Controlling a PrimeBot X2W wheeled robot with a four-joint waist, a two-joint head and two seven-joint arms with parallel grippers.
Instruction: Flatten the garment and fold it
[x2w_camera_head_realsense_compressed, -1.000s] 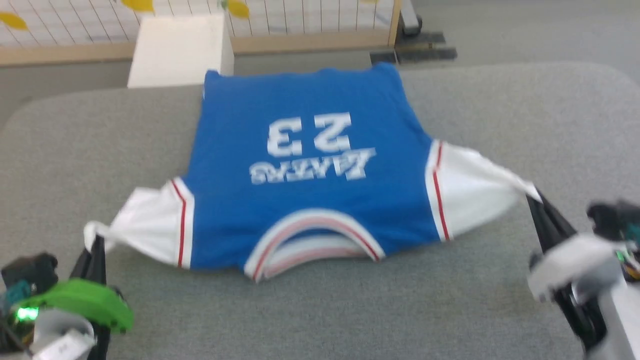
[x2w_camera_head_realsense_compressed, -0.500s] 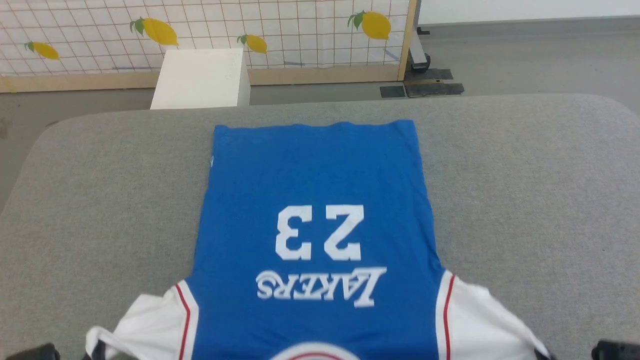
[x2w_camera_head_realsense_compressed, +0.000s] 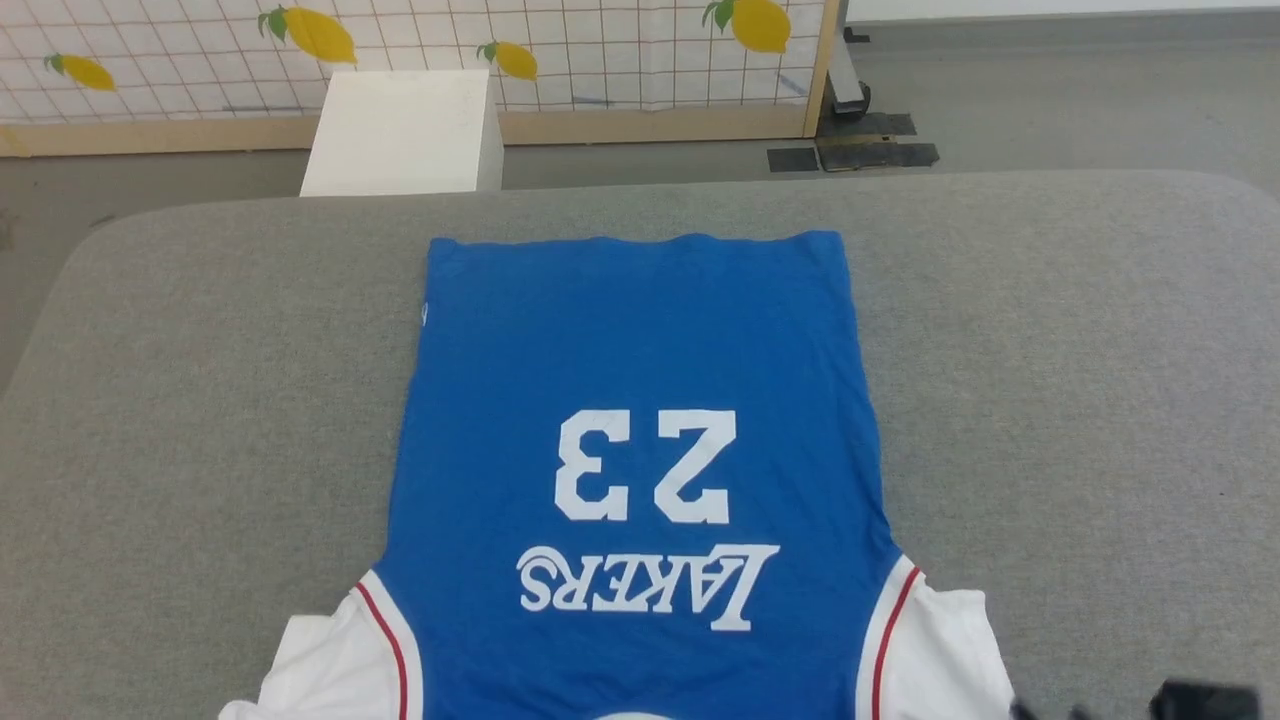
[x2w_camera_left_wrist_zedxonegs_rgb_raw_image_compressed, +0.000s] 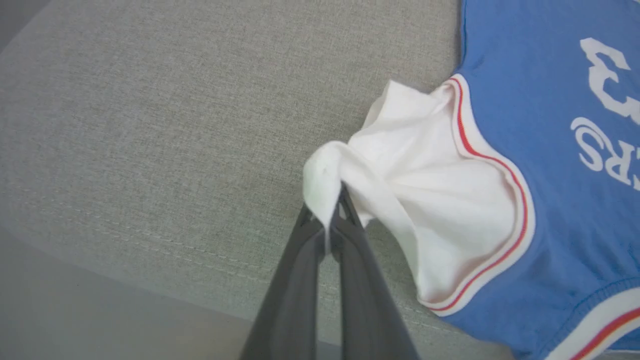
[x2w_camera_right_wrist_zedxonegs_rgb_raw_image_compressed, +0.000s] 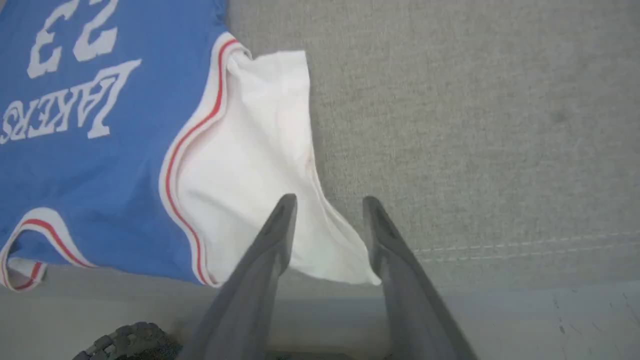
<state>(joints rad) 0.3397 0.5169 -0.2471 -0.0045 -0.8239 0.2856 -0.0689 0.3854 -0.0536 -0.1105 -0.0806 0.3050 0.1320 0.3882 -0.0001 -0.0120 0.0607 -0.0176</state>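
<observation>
The left gripper (x2w_camera_left_wrist_zedxonegs_rgb_raw_image_compressed: 330, 212) has its two dark fingers pressed tight together on a pinch of white cloth, the outer end of the garment's left sleeve (x2w_camera_left_wrist_zedxonegs_rgb_raw_image_compressed: 425, 175), which is bunched into a peak at the tips and drawn up off the surface there. The right gripper (x2w_camera_right_wrist_zedxonegs_rgb_raw_image_compressed: 330, 202) is another matter: its fingers stand well apart with nothing clamped between them, hovering over the right sleeve (x2w_camera_right_wrist_zedxonegs_rgb_raw_image_compressed: 250, 165), which lies slack and a bit rumpled, its outer corner showing between the two fingers in the right wrist view. Out from the sleeves, thin red-and-white trim marks each armhole, and the striped collar band (x2w_camera_right_wrist_zedxonegs_rgb_raw_image_compressed: 45, 225) sits at the end nearest the robot. The garment (x2w_camera_head_realsense_compressed: 640, 350) itself is a royal-blue jersey spread smooth and flat, print side up, on a grey cloth-covered table (x2w_camera_head_realsense_compressed: 1050, 350), about midway between the table's left and right sides. The white "LAKERS 23" lettering (x2w_camera_head_realsense_compressed: 645, 590) reads upside down from the robot's side, and the straight hem (x2w_camera_head_realsense_compressed: 640, 240) points away, a little short of the table's far edge. Beyond that edge a white box (x2w_camera_head_realsense_compressed: 405, 130) stands on the grey floor, and behind it a grid-patterned panel (x2w_camera_head_realsense_compressed: 600, 50) with yellow lemons, framed in pale wood.
</observation>
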